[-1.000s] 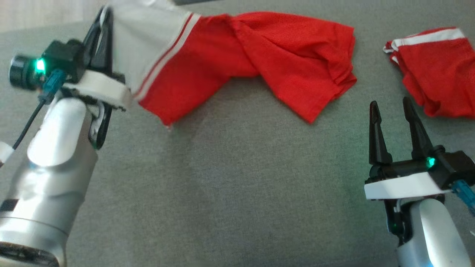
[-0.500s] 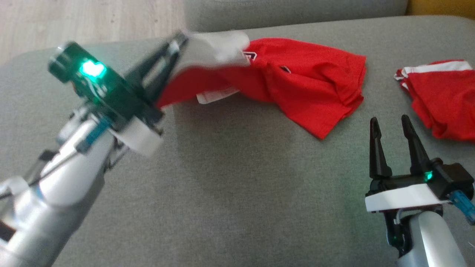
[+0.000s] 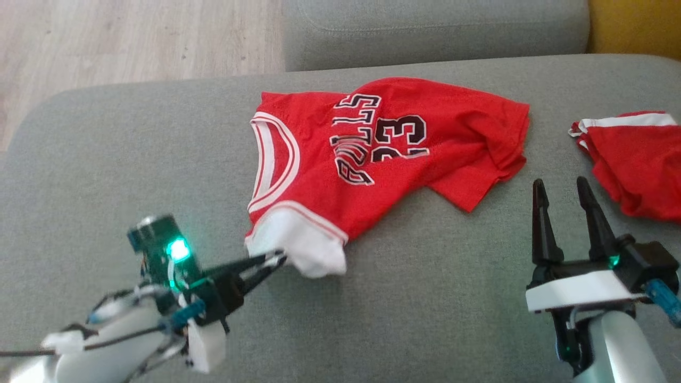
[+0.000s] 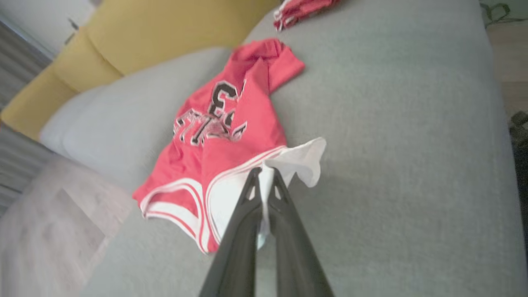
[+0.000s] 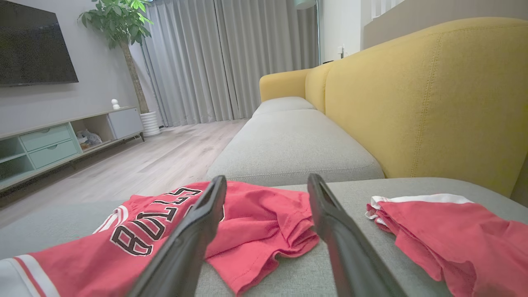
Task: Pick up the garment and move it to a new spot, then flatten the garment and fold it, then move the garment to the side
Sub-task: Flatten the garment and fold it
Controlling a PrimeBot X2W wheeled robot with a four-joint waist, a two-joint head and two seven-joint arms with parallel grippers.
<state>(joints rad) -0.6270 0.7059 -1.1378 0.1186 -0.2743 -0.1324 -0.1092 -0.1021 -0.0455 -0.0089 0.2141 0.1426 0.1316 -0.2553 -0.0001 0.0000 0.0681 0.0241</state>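
Left gripper (image 3: 275, 260): fingers pinched shut on the white sleeve edge of the red jersey (image 3: 383, 154). The jersey lies spread beyond the fingertips on the grey sofa cushion (image 3: 133, 149). Legible lettering: "BULLS" and "23". Right gripper (image 3: 559, 183): fingers spread wide, empty, near the jersey's crumpled hem.

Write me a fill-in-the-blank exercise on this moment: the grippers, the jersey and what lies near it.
1. The left gripper is shut on the ____ edge of the red jersey.
2. The right gripper holds nothing, and its fingers stand ____.
3. The number printed on the jersey is ____.
4. In the head view, the other red garment lies on the grey cushion to the jersey's ____.

Missing words: white; open; 23; right
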